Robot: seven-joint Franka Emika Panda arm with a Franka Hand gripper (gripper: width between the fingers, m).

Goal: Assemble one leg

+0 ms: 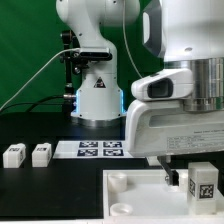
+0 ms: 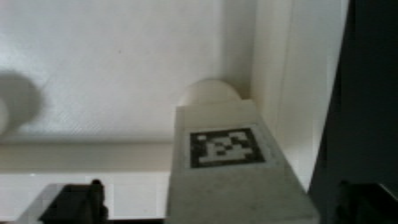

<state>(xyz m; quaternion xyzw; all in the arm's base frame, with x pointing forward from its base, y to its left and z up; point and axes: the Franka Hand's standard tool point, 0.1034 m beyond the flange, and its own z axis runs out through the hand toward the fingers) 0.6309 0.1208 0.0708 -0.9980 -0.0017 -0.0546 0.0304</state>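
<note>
One leg (image 1: 204, 182), a small white block with a black-and-white tag, stands upright on the large white tray-like piece (image 1: 130, 195) near its corner at the exterior view's right. My gripper (image 1: 186, 172) hangs over it with the jaws either side. In the wrist view the leg (image 2: 224, 145) runs away from the camera between the two dark fingertips (image 2: 75, 200). A strip of tray shows between one finger and the leg, so my gripper (image 2: 221, 205) is open around it. The leg's far end lies by the tray's raised wall (image 2: 285, 60).
Two more legs (image 1: 13, 154) (image 1: 41, 153) lie on the black table at the exterior view's left. The marker board (image 1: 100, 149) lies beside them. The arm's base (image 1: 97, 95) stands behind. A round socket (image 1: 118, 180) sits in the tray's near corner.
</note>
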